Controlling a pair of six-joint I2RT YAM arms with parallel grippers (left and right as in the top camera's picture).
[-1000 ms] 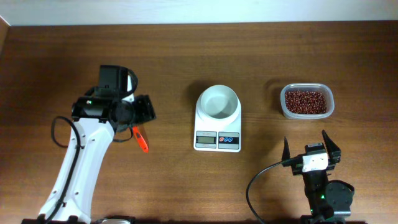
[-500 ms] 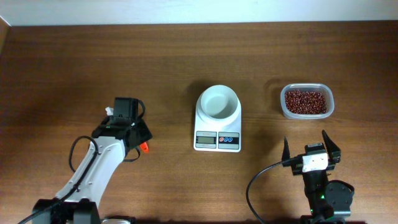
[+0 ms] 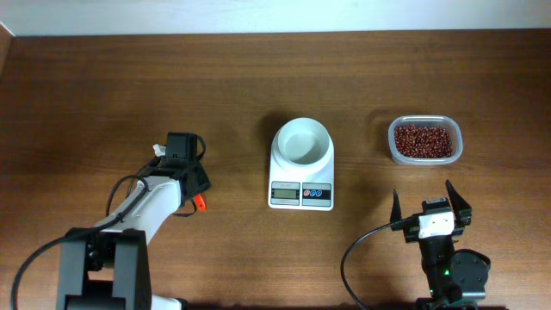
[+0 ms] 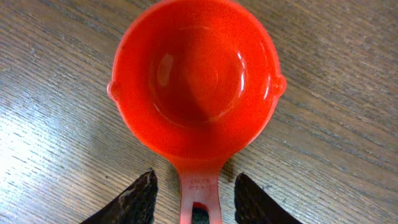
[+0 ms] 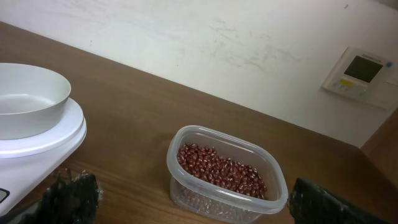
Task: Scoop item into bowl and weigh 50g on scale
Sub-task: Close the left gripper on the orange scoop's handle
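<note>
Overhead, the bowl point(image 3: 302, 142) sits empty on the scale point(image 3: 301, 195), ready for weighing; the beans point(image 3: 422, 140) lie in a clear container point(image 3: 425, 119) right of the scale; the right gripper point(image 3: 422, 191) hangs nearer, spread wide.
Left wrist: the left gripper point(image 4: 194, 177) straddles the handle of the red scoop point(image 4: 196, 74), spread, not touching, seemingly to pinch it.
Right wrist: the container stands just right of the scale.

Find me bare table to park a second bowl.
Widest bare wood: the back strip behind the bowl and the bean container, and the gap between the scale and that container. Also free: the front strip between the red scoop and the right hand. Crowded: round the scoop, where the left hand straddles its handle.
</note>
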